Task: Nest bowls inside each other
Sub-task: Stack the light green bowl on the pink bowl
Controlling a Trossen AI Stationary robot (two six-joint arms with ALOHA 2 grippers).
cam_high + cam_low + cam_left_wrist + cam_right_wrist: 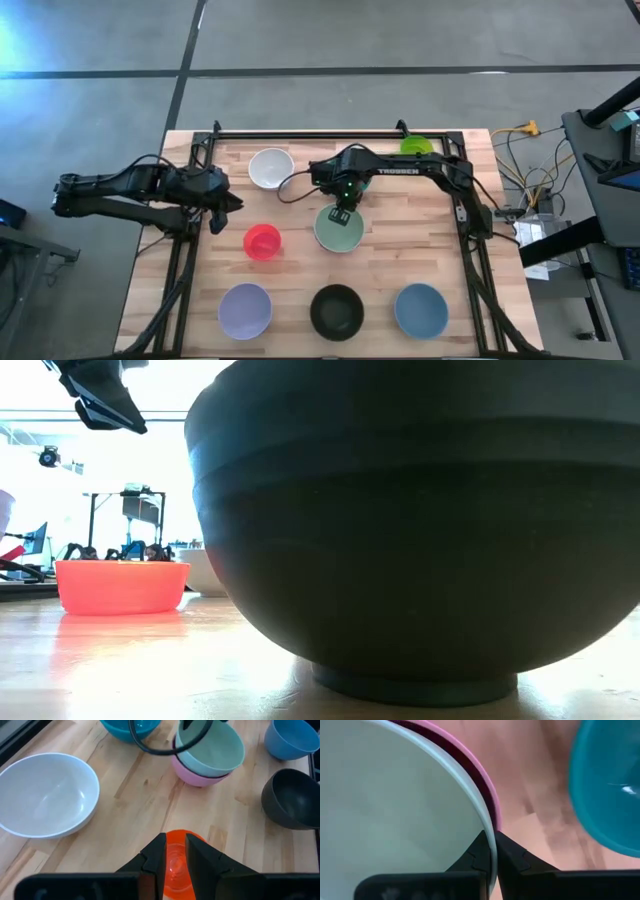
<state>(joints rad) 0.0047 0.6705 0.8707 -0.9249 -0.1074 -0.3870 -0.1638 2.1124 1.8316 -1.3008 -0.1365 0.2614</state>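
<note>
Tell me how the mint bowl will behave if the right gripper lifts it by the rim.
The mint bowl looks thin-walled, so probably light and slightly flexible. Pinched at one rim edge by the right gripper, it will likely hang tilted. Its smooth surface may slip, and the pink bowl beneath could cling briefly.

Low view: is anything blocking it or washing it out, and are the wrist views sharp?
Low view: the black bowl fills most of the frame, and the room behind is blown out white. Right wrist view: the teal bowl is blurred. Left wrist view: sharp, white bowl clear.

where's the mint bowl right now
In the high view the mint bowl is mid-table, nested in the pink bowl, its rim pinched by the right gripper.
</note>
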